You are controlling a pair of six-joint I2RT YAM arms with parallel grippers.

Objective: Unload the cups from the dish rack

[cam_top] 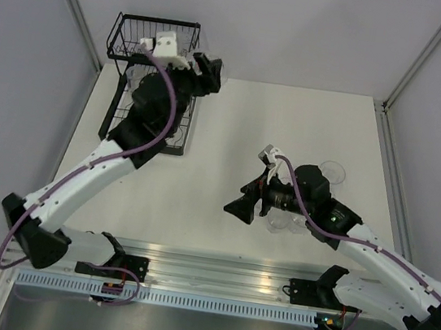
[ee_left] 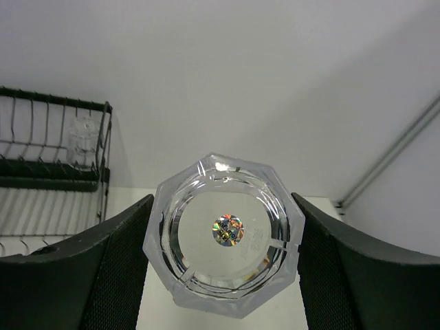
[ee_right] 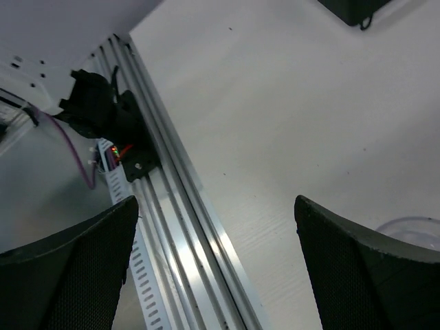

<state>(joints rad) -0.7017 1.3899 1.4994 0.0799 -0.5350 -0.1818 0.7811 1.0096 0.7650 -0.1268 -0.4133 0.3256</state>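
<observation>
Left gripper (ee_left: 223,206) grips a clear cup (ee_left: 223,230) between both fingers, base toward the wrist camera, centred in the jaws, just right of the dish rack (ee_left: 55,172). A second cup (ee_left: 84,141) sits in the rack. Right gripper (ee_right: 214,204) has its jaws wide with nothing between them; a third cup (ee_right: 412,230) sits on the table beyond one finger.

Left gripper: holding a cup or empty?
Holding a cup: the left wrist view shows it clamped between the jaws of the left gripper, outside the dish rack.
</observation>
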